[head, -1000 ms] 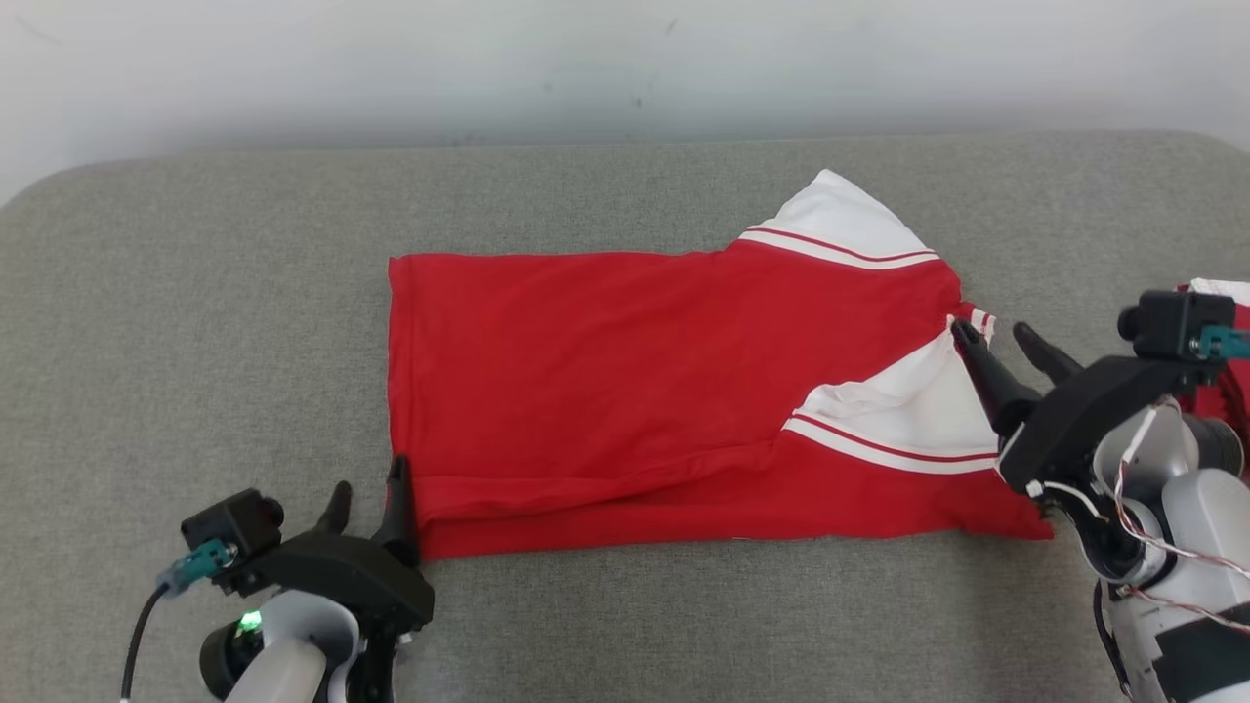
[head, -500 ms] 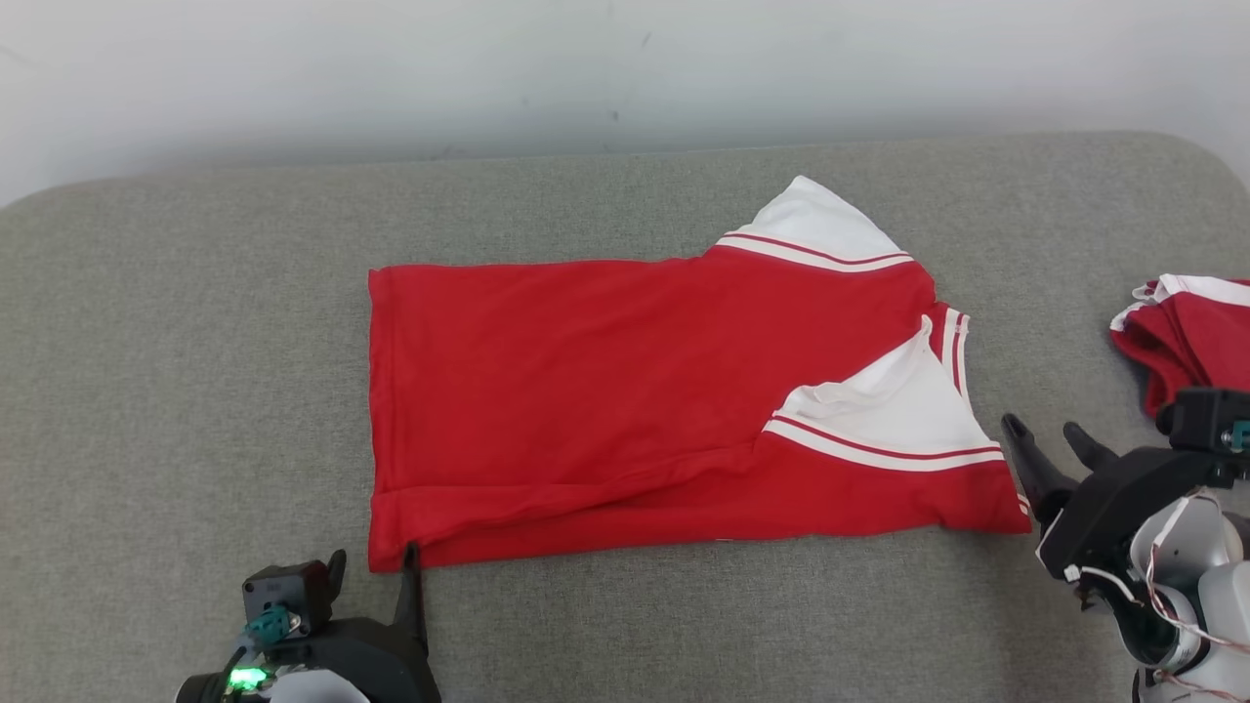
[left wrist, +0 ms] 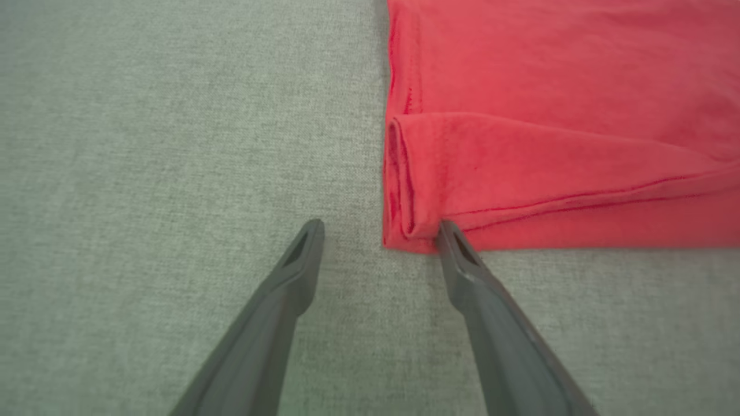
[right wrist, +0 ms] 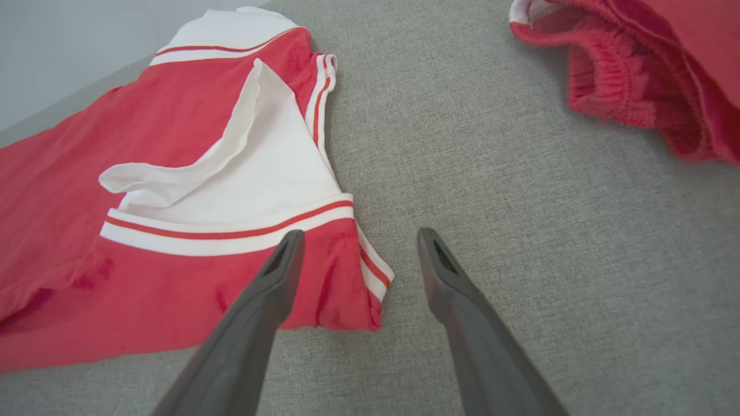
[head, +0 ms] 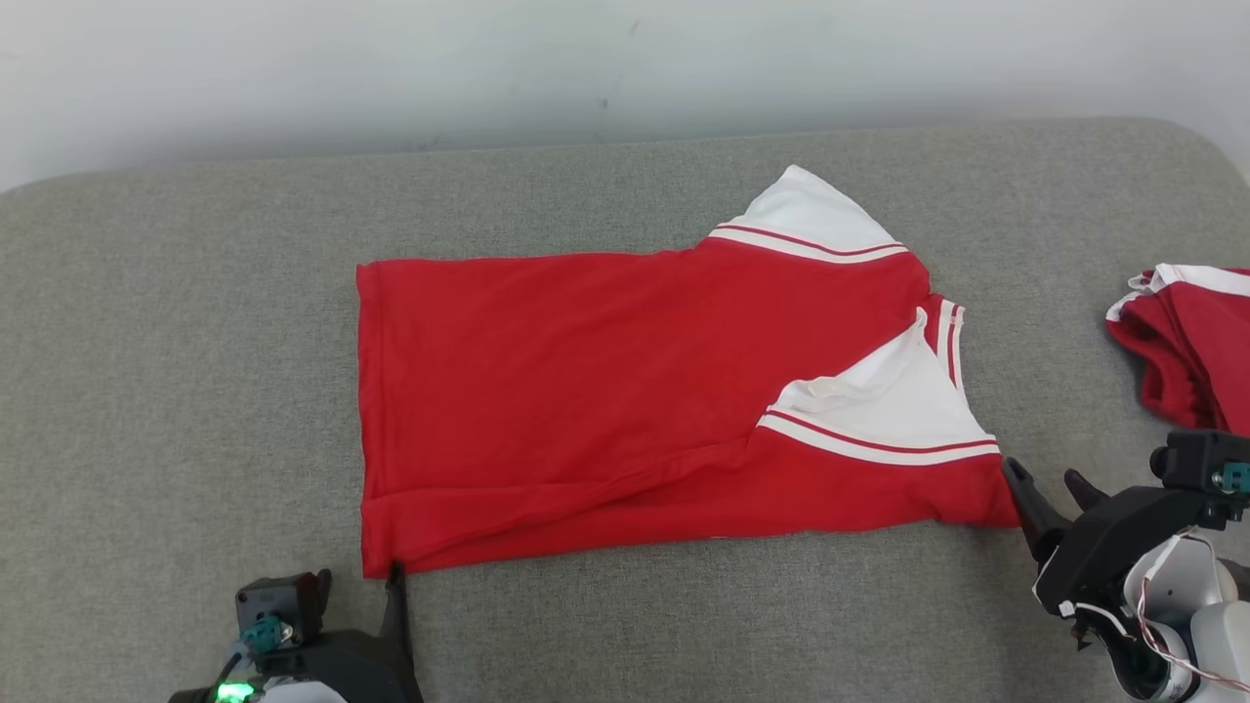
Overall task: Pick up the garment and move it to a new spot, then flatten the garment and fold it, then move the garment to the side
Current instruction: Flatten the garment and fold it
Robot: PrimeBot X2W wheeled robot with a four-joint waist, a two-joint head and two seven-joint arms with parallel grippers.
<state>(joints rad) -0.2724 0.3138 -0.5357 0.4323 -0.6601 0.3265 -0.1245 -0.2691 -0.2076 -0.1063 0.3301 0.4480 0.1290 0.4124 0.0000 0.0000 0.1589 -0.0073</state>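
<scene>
The garment (head: 605, 391) is a red shirt with white, red-striped sleeves, lying folded lengthwise on the grey cushion (head: 176, 342). Its hem is at the left and its sleeves at the right. My left gripper (head: 359, 586) stands open at the near-left hem corner (left wrist: 407, 231). In the left wrist view one fingertip (left wrist: 448, 231) touches that corner and the other rests on bare fabric. My right gripper (head: 1047, 483) is open at the near-right corner (right wrist: 352, 300), and that corner lies between its spread fingers in the right wrist view. Neither gripper holds anything.
A second red garment (head: 1191, 342) with white trim lies bunched at the right edge of the cushion (right wrist: 647, 75). A pale wall (head: 586, 68) runs behind the cushion. Bare grey fabric stretches to the left and along the near side.
Both grippers have drawn back toward me: the right one from the sleeve area to the near-right corner, the left one lower by the hem corner. The camera also shifted slightly.
</scene>
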